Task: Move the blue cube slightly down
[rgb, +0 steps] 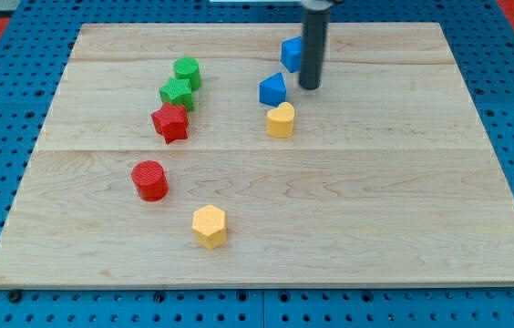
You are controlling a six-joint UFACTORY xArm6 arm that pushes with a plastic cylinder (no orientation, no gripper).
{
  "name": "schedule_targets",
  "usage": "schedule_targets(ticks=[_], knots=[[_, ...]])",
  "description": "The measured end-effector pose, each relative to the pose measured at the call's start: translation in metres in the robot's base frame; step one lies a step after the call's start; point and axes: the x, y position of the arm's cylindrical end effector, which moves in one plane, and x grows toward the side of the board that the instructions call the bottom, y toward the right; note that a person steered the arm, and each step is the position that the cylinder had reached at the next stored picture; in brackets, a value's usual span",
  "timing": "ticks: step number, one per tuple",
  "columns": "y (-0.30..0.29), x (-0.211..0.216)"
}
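The blue cube [291, 53] sits near the view's top, right of centre, partly hidden by my rod. My tip [310, 87] rests on the board just right of and slightly below the cube, close to it. A second blue block, a wedge-like shape [273, 89], lies just left of the tip and below the cube. A yellow heart-shaped block [281, 119] sits directly below that blue block.
A green cylinder [187, 72], a green star-like block [177, 93] and a red star-like block [170, 122] cluster at the view's left of centre. A red cylinder [150, 179] and a yellow hexagonal block [210, 226] lie lower down. The wooden board [403, 200] ends on a blue pegboard.
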Motion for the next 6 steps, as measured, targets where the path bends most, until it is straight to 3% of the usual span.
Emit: schedule_targets(ticks=[1,2,4,6], knots=[[0.03,-0.044],[0.016,-0.07],[-0.031,-0.067],[-0.039,-0.048]])
